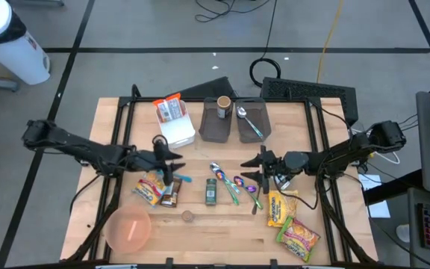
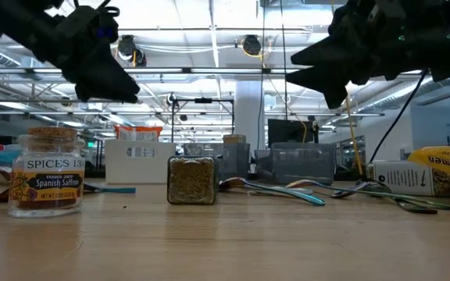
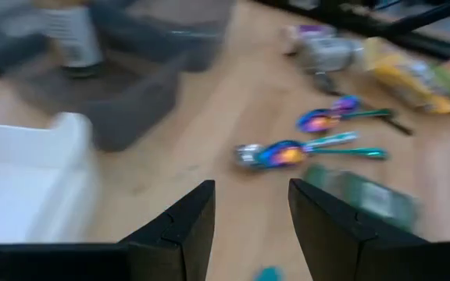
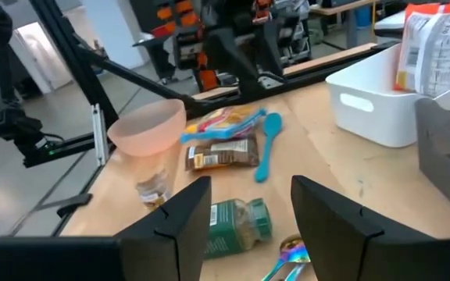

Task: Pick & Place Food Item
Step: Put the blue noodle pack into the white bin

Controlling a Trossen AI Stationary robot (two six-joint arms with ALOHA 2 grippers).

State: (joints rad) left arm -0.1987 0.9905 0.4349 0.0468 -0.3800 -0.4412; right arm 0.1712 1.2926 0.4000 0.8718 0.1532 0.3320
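Note:
Food lies across the wooden table: a yellow snack packet (image 1: pixel 148 187) and a brown bar (image 1: pixel 172 193) at the left, a green spice jar (image 1: pixel 210 191) on its side in the middle, and two ramen packets (image 1: pixel 281 207) at the right. My left gripper (image 1: pixel 173 161) hangs open above the brown bar, its fingers (image 3: pixel 176 231) empty. My right gripper (image 1: pixel 257 167) hangs open left of the ramen packets, over the coloured spoons (image 1: pixel 246 186). It faces the green jar (image 4: pixel 237 223) with nothing between its fingers (image 4: pixel 172 222).
A white bin (image 1: pixel 176 131) with an orange packet (image 1: pixel 169 110) and two grey bins (image 1: pixel 233 119) stand at the far side. A pink bowl (image 1: pixel 129 228) and a small cork-topped saffron jar (image 2: pixel 45 181) sit near the front edge. A blue spoon (image 4: pixel 268 153) lies beside the brown bar.

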